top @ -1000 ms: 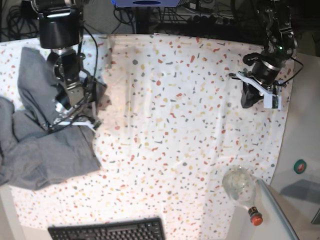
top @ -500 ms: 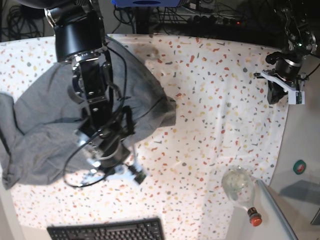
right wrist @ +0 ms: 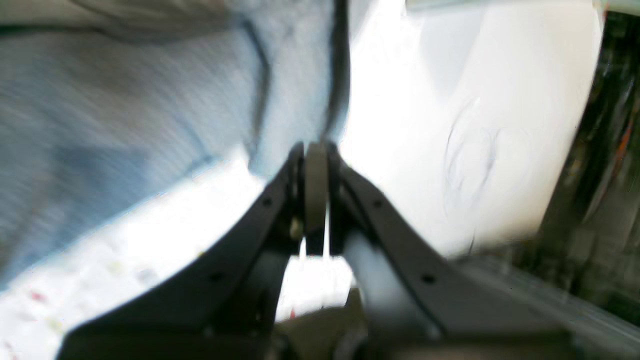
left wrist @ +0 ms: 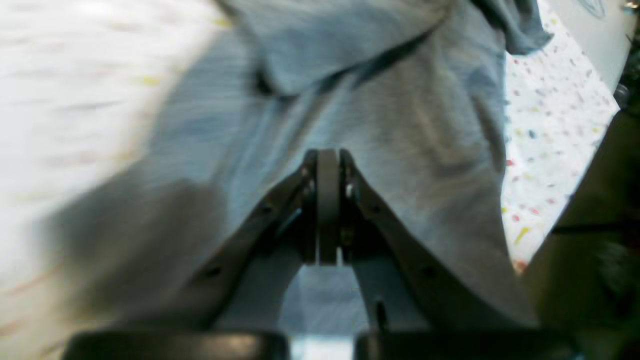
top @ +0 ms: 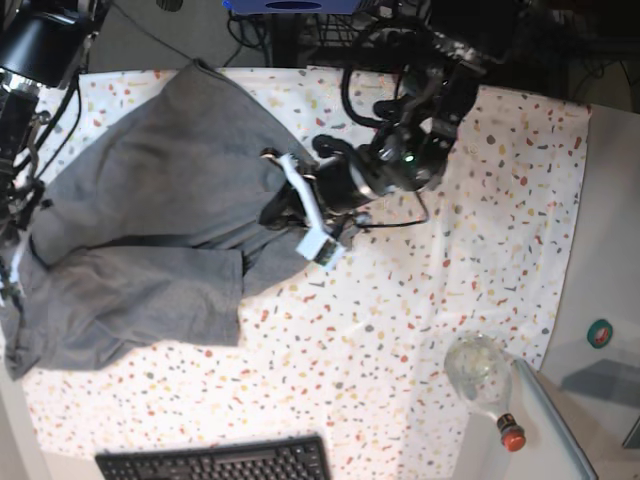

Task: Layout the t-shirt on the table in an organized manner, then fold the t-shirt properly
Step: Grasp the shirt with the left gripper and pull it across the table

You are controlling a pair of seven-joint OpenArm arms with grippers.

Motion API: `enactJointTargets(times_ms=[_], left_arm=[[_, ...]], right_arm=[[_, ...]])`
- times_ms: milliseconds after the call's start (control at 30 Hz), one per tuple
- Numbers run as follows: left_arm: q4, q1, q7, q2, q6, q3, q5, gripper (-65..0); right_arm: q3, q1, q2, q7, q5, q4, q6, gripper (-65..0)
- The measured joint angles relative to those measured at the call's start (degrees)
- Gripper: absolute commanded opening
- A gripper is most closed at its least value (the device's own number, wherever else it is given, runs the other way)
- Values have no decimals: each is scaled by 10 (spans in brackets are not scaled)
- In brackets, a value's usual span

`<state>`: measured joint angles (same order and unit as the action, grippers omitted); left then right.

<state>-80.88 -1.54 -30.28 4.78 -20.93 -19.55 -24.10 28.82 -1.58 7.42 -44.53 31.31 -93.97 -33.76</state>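
The grey t-shirt (top: pixel 150 200) lies spread but creased over the left half of the speckled table (top: pixel 450 300), its lower part doubled over. My left gripper (top: pixel 280 210) reaches in from the back right and sits shut at the shirt's right edge. In the left wrist view its fingertips (left wrist: pixel 327 155) are pressed together above the t-shirt (left wrist: pixel 400 100), with nothing seen pinched. My right gripper (top: pixel 14 262) is at the far left edge, shut on the t-shirt. The right wrist view shows a dark hem of the t-shirt (right wrist: pixel 125 100) running into the closed right gripper (right wrist: pixel 316 147).
A black keyboard (top: pixel 215 462) lies at the front edge. A clear bottle with a red cap (top: pixel 485 385) lies at the front right corner. A plain grey side surface (top: pixel 610 200) with a small green disc (top: pixel 600 333) borders the table on the right. Cables hang behind.
The left arm has swung from the right edge to the middle, onto the shirt. The right arm has gone from mid-table to the far left, and the shirt now lies spread wider.
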Motion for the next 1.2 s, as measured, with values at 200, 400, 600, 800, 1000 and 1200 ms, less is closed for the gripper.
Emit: enactJointTargets(times_ms=[200, 400, 600, 800, 1000, 1200], left_arm=[[210, 82, 22, -18, 11, -40, 0, -650], [366, 192, 107, -11, 0, -38, -10, -650], [523, 320, 175, 14, 24, -40, 8, -650], [645, 431, 266, -13, 23, -40, 9, -650], [491, 435, 135, -14, 16, -28, -13, -650], [112, 171, -43, 75, 22, 116, -131, -650]], right_arm=[[136, -33, -4, 41, 2, 92, 0, -650], [168, -25, -1, 48, 2, 101, 0, -650], [170, -6, -42, 43, 2, 101, -10, -650], [169, -14, -68, -19, -70, 84, -65, -650], [174, -23, -62, -95, -143, 0, -63, -369], [169, 24, -64, -106, -159, -76, -63, -366]])
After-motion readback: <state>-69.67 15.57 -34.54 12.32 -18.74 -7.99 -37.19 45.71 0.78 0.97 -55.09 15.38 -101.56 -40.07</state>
